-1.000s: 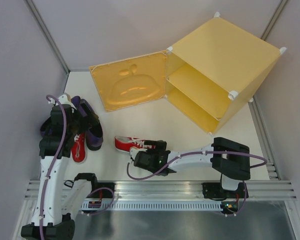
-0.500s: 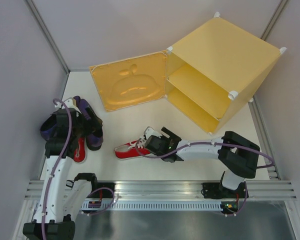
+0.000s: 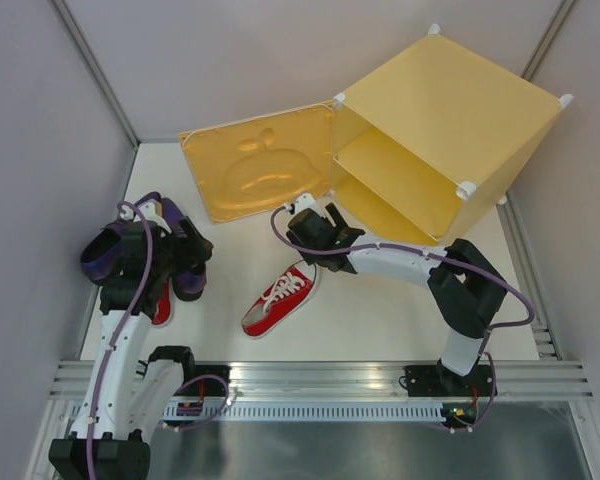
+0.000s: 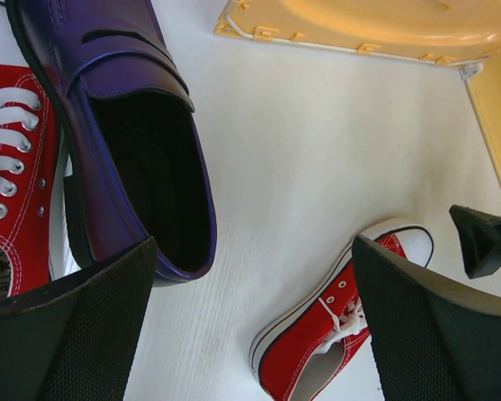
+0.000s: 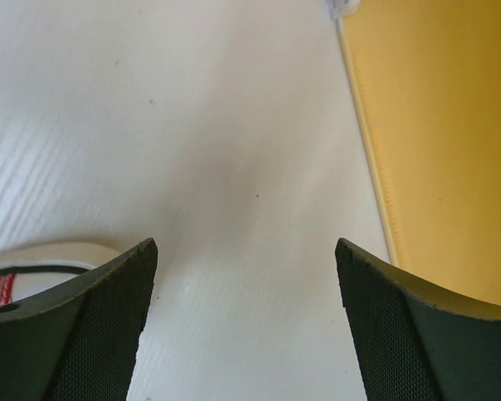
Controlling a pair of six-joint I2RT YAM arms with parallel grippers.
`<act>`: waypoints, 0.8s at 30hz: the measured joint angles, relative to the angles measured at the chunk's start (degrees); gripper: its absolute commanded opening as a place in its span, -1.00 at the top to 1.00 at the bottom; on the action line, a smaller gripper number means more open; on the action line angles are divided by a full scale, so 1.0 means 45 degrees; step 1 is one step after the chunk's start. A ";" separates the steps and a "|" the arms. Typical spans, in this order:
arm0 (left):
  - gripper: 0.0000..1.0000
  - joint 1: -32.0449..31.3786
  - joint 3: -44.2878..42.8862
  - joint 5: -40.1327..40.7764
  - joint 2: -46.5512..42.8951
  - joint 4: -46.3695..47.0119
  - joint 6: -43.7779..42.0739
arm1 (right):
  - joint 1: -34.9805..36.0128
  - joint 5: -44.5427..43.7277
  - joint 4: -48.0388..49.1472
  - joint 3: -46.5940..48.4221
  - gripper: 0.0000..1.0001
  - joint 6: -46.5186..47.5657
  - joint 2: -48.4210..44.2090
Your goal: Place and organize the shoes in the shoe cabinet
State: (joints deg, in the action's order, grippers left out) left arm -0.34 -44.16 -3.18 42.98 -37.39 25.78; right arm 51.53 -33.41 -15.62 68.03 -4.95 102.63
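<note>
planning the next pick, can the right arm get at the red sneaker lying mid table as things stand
Probably yes: the right gripper is open just past the toe of the red sneaker, only bare table between them, nothing on it.

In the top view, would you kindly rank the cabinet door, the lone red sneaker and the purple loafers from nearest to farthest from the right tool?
From the right tool:
1. lone red sneaker, mid-table.
2. cabinet door, just beyond it.
3. purple loafers, far left.

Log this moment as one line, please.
left gripper open near dark purple loafer | right gripper open beside yellow-orange plastic cabinet | red canvas sneaker on table
</note>
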 measured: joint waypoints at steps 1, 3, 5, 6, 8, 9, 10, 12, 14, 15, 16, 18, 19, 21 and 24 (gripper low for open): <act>-1.00 0.0000 0.0005 0.0000 -0.0039 0.0058 -0.0015 | -0.0053 0.0005 -0.0063 0.0219 -0.79 -0.0131 0.0000; -1.00 0.0000 0.0034 0.0010 -0.0165 0.0141 -0.0034 | -0.0073 -0.0005 -0.0194 0.0515 -0.78 -0.0554 -0.0238; -1.00 0.0000 0.0058 0.0029 -0.0330 0.0180 -0.0039 | 0.0102 0.0053 -0.0588 0.0481 -0.77 -0.1054 -0.0767; -1.00 0.0000 0.0063 0.0039 -0.0379 0.0189 -0.0039 | 0.0262 0.0107 -0.0743 0.0408 -0.77 -0.1292 -0.1137; -1.00 0.0000 0.0068 0.0068 -0.0452 0.0238 -0.0039 | 0.0714 0.0243 -0.1083 0.0272 -0.75 -0.1773 -0.1865; -1.00 0.0000 0.0073 0.0102 -0.0461 0.0253 -0.0034 | 0.1146 0.0287 -0.1229 0.0219 -0.75 -0.2098 -0.2322; -1.00 0.0000 0.0073 0.0126 -0.0461 0.0253 -0.0039 | 0.1501 0.0369 -0.1350 0.0204 -0.74 -0.2317 -0.2599; -1.00 0.0000 0.0083 0.0214 -0.0466 0.0248 -0.0034 | 0.2535 0.0515 -0.1413 0.0209 -0.70 -0.2934 -0.3050; -1.00 0.0000 0.0107 0.0355 -0.0510 0.0243 -0.0039 | 0.3497 0.0733 -0.1447 0.0253 -0.62 -0.3541 -0.3070; -0.99 0.0000 0.0112 0.0457 -0.0544 0.0228 -0.0034 | 0.3954 0.0860 -0.1525 0.0277 -0.61 -0.3886 -0.2939; -1.00 0.0000 0.0112 0.0617 -0.0597 0.0214 -0.0034 | 0.4337 0.0957 -0.1632 0.0330 -0.58 -0.4250 -0.2735; -1.00 0.0000 0.0112 0.0928 -0.0743 0.0126 -0.0034 | 0.4828 0.1088 -0.1773 0.0452 -0.58 -0.4930 -0.2215; -1.00 0.0000 0.0112 0.1132 -0.0869 0.0039 -0.0034 | 0.5008 0.1103 -0.1880 0.0568 -0.57 -0.5323 -0.1865; -1.00 0.0000 0.0126 0.1452 -0.1127 -0.0068 -0.0029 | 0.5280 0.1073 -0.2055 0.0850 -0.55 -0.6101 -0.1141; -1.00 0.0000 0.0165 0.1885 -0.1477 -0.0073 -0.0034 | 0.5591 0.0894 -0.2288 0.1394 -0.55 -0.7121 -0.0214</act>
State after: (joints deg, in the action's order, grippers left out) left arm -0.34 -43.42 5.30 36.34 -37.71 25.63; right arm 76.69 -29.39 -25.91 74.30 -36.99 101.67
